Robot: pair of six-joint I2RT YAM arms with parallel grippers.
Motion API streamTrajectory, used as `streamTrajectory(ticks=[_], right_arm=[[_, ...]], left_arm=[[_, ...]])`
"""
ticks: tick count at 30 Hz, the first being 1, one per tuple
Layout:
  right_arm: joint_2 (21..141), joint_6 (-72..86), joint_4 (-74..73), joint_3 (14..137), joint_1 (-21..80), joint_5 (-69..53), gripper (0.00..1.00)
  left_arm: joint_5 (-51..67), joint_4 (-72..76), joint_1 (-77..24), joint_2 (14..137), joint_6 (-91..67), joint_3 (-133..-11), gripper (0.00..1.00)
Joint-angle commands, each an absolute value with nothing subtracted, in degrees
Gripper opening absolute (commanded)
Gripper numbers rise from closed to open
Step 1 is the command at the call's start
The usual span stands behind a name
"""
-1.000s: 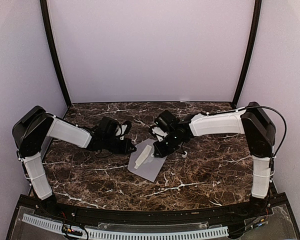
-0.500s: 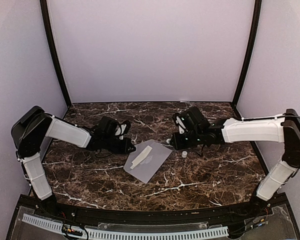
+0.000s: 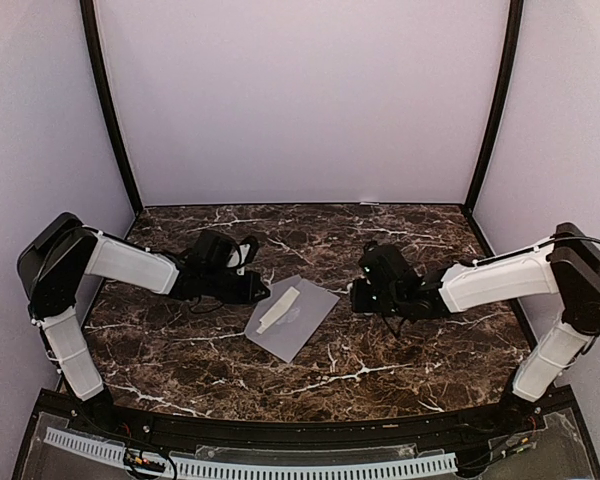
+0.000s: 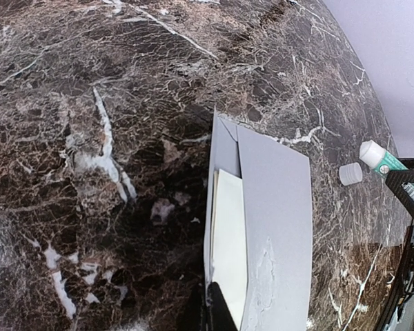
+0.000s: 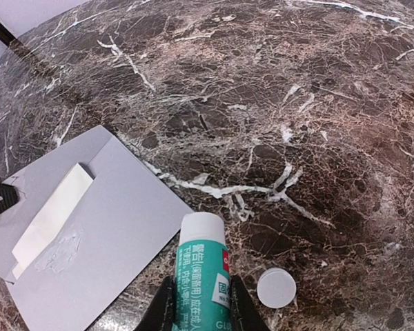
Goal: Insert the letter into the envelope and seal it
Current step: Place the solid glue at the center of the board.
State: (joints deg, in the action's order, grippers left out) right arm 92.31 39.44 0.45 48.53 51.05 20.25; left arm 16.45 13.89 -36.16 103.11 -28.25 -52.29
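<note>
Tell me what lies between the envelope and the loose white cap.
Only bare marble table separates envelope and cap, as the left wrist view shows; in the right wrist view the glue stick held by the right gripper crosses that gap.

1. Dark brown marble counter, veined in white, slightly glossy.
2. Plain pale lilac back wall, matching left wall and right wall, softly and evenly lit.
3. Black left pole and right pole at the back corners, leaning outward toward the top.
4. White slotted strip along the near edge.
</note>
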Motion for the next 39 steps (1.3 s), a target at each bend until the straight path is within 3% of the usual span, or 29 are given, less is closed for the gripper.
streamTrajectory(ticks=[1,20,26,39], right_arm=[[95.85,42.18,4.57,48.6,52.35,26.19,0.0],[103.65,44.18,6.65,51.68,52.84,29.08,0.0],[104.15,44.47,6.11,51.7,52.97,28.76,0.23],[101.11,43.73,4.76,51.97,53.26,27.8,0.43]], left_arm=[[15.78,12.92,-36.17,100.33,-28.39,-51.38,0.0],[16.31,12.91,-36.21,100.61,-28.38,-51.59,0.0],[16.53,12.99,-36.22,100.63,-28.39,-51.7,0.0],[16.93,13.06,-36.16,100.9,-28.48,-51.71,0.0]])
